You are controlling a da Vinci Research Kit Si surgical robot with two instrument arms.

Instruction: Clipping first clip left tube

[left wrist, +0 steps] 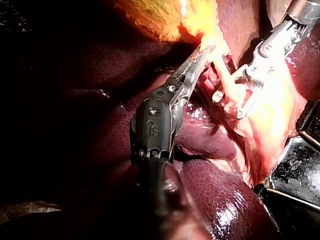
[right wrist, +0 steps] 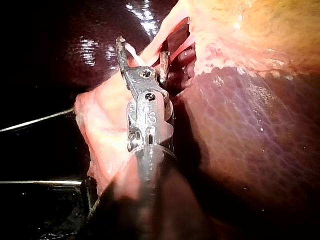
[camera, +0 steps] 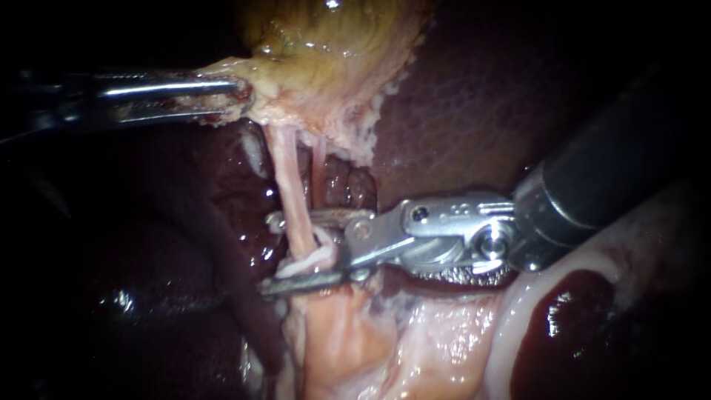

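Bench surgery on a pig's organ: the yellow-tan gallbladder (camera: 326, 59) lies against the dark red-brown liver (camera: 474, 111). The left instrument (camera: 235, 95) reaches the gallbladder's pale lower edge from the side, its jaws clamped together on that rim. From the same rim the left tube (camera: 285, 174), a pink cord, runs away from the gallbladder to a pale mound of tissue (camera: 348, 341). A thinner tube (camera: 319, 152) hangs from the gallbladder just beside it.

Partway down the left tube from the gallbladder, the right instrument (camera: 270, 253) straddles it. Its two jaws stand apart, one on either side of the tube, with a gap showing between them. A white clip (camera: 317, 259) sits in that gap, curling round the tube near the jaws' hinge.

The left wrist view shows the left instrument (left wrist: 200, 57) biting the gallbladder's bright edge, with the right instrument (left wrist: 245, 95) beside the tube. In the right wrist view, the right instrument (right wrist: 142, 50) holds its jaws spread, with the tube and the white clip between them, short of the gallbladder.
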